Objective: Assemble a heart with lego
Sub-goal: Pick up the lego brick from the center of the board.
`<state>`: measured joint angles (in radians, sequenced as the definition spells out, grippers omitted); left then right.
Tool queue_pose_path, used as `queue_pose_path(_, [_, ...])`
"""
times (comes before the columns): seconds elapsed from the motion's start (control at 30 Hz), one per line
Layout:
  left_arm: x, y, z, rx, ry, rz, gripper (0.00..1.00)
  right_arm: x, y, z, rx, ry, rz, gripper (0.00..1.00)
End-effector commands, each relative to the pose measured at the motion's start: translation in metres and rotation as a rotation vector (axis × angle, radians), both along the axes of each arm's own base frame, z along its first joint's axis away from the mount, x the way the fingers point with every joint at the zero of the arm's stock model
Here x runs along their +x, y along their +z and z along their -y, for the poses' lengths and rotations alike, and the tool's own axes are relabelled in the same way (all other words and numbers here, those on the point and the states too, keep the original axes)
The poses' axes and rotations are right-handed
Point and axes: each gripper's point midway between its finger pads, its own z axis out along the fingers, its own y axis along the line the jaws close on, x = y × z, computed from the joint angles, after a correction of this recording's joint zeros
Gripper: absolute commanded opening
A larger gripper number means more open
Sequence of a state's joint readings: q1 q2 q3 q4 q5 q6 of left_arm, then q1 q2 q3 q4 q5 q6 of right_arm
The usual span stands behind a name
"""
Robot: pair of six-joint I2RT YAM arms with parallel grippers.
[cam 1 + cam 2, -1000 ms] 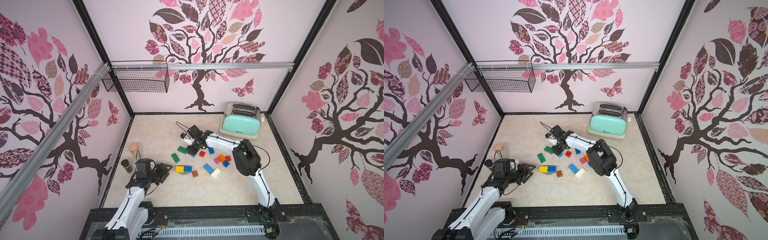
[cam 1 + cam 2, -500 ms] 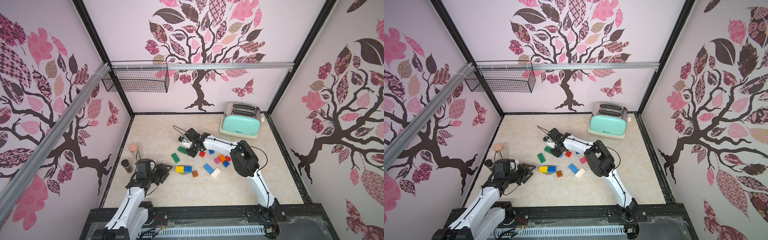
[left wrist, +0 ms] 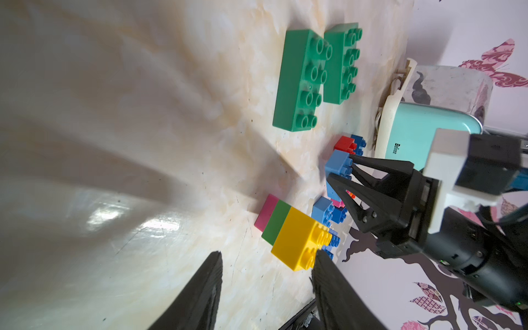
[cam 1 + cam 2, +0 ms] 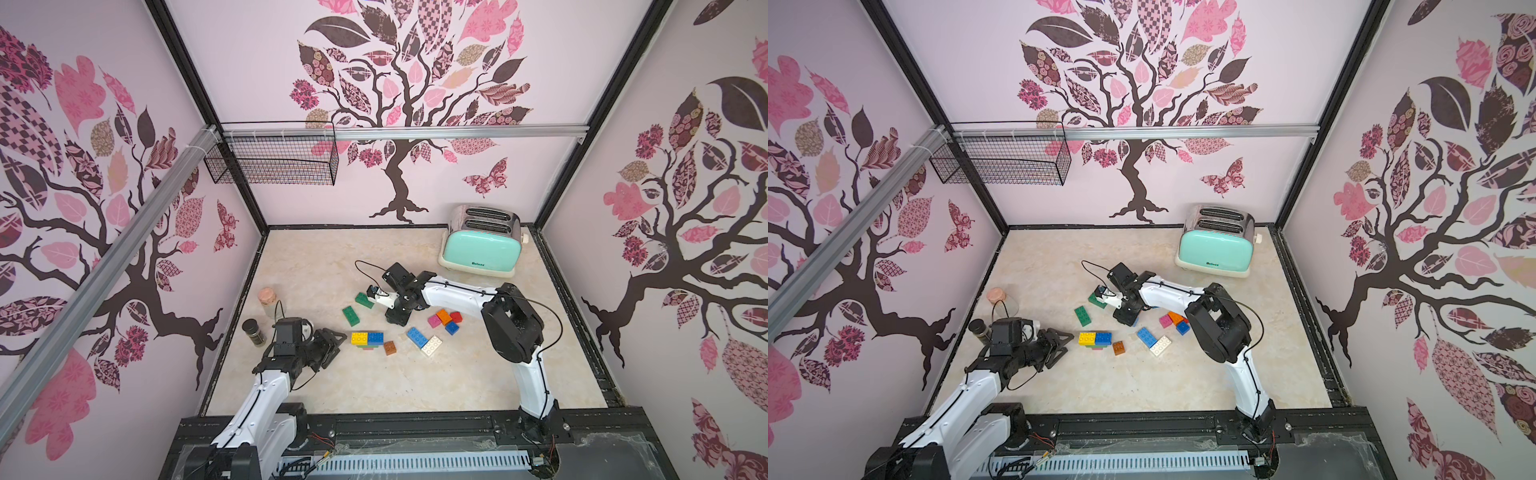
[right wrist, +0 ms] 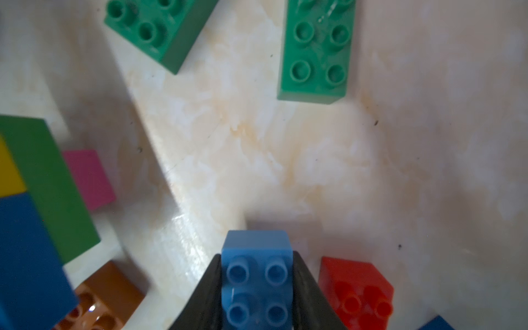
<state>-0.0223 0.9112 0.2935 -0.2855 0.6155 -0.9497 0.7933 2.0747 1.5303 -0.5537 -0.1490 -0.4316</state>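
My right gripper (image 5: 256,255) is shut on a small light blue square lego brick (image 5: 257,274), low over the table, studs towards the wrist camera. In both top views this gripper (image 4: 397,318) points down between the two green oblong bricks (image 4: 351,316) and the pink, orange, red and blue cluster (image 4: 444,318), hiding the held brick. My left gripper (image 3: 267,253) is open and holds nothing; it lies low just left of the stack of yellow, blue, green and pink bricks (image 4: 367,338), one fingertip by the yellow brick (image 3: 297,243).
A brown brick (image 4: 390,348), a blue oblong (image 4: 417,336) and a white oblong (image 4: 432,345) lie right of the stack. A mint toaster (image 4: 482,247) stands at the back right. Two small jars (image 4: 268,301) stand by the left wall, under a wire basket (image 4: 274,160).
My right gripper has shut on the light blue brick and its arm has shifted slightly. The left arm has not moved.
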Motion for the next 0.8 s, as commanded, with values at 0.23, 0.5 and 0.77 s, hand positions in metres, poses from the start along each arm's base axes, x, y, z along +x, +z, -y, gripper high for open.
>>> queue_pose_path(0.23, [0.003, 0.009, 0.028, -0.040, -0.116, 0.060, 0.56, -0.044, 0.053, -0.017, 0.124, 0.249, 0.077, 0.29])
queue_pose_path(0.5, [0.007, 0.010, 0.033, -0.056, -0.132, 0.086, 0.57, -0.068, 0.064, -0.029, 0.149, 0.325, 0.080, 0.29])
queue_pose_path(0.77, [0.011, 0.005, 0.038, -0.101, -0.137, 0.098, 0.57, -0.077, 0.064, -0.041, 0.178, 0.351, 0.055, 0.29])
